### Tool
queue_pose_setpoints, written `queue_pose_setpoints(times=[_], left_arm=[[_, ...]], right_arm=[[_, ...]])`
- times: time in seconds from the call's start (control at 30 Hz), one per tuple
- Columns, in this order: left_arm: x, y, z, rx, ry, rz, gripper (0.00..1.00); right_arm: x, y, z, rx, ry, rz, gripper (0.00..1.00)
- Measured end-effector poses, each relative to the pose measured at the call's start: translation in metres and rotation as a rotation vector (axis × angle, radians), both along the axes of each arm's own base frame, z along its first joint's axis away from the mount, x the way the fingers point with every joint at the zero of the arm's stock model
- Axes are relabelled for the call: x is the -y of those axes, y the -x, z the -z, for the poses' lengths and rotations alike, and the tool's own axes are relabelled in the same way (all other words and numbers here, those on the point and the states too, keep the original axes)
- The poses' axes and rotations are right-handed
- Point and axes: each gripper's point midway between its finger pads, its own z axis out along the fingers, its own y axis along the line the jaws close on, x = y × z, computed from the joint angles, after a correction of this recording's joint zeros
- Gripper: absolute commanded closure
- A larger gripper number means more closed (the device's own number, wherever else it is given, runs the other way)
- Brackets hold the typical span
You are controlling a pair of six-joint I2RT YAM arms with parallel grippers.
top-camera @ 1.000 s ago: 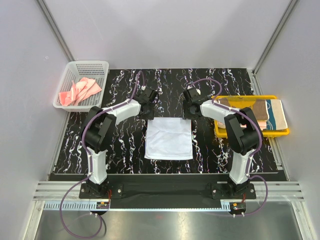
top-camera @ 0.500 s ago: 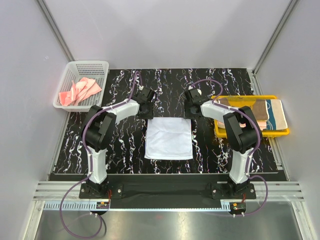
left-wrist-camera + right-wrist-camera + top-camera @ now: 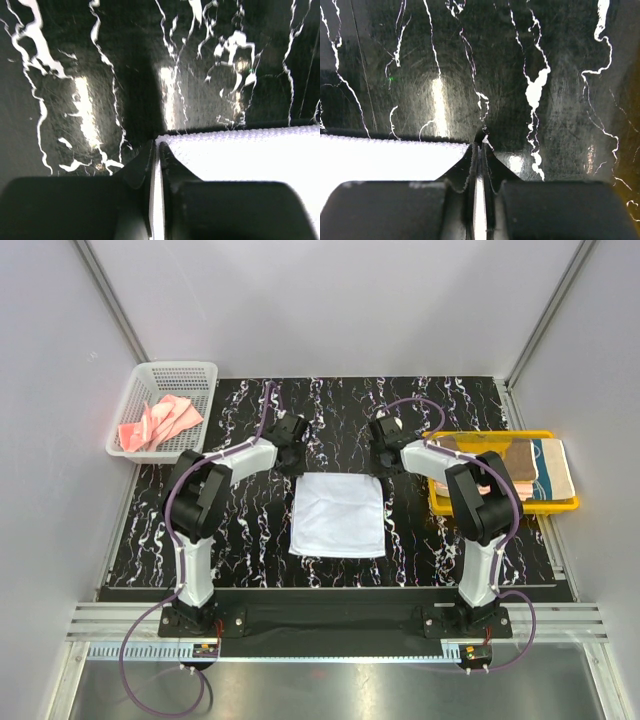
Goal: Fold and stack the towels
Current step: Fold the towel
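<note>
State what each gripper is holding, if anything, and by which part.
Both hold the white towel: the left gripper pinches its far left corner, the right gripper its far right corner.

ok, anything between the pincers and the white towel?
Nothing visible. The left pincer and right pincer are each at a far corner of the white towel, jaws closed on its edge. Nothing lies on the towel.
</note>
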Motion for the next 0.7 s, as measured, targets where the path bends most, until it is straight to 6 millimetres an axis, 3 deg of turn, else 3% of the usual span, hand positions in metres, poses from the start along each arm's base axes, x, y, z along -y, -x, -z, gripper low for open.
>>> queue_pose_setpoints(times=[0.2, 0.37, 0.47, 0.6, 0.7], left_arm=[[-0.004, -0.027, -0.019, 0.054, 0.041, -0.034, 1.0], [-0.007, -0.069, -0.054, 0.168, 0.129, -0.067, 1.0], [-0.017, -0.086, -0.065, 0.213, 0.168, -0.096, 1.0], [-0.022, -0.09, -0.067, 0.23, 0.192, -0.108, 1.0], [-0.024, -0.08, -0.067, 0.229, 0.208, -0.112, 1.0]], right_arm=[[0.001, -0.019, -0.01, 0.014, -0.024, 0.01, 0.97], [-0.001, -0.052, -0.041, 0.095, -0.091, 0.022, 0.98], [-0.006, -0.07, -0.06, 0.16, -0.131, 0.013, 0.98], [-0.013, -0.074, -0.067, 0.187, -0.162, -0.013, 0.98], [-0.013, -0.064, -0.068, 0.182, -0.177, -0.031, 0.98]])
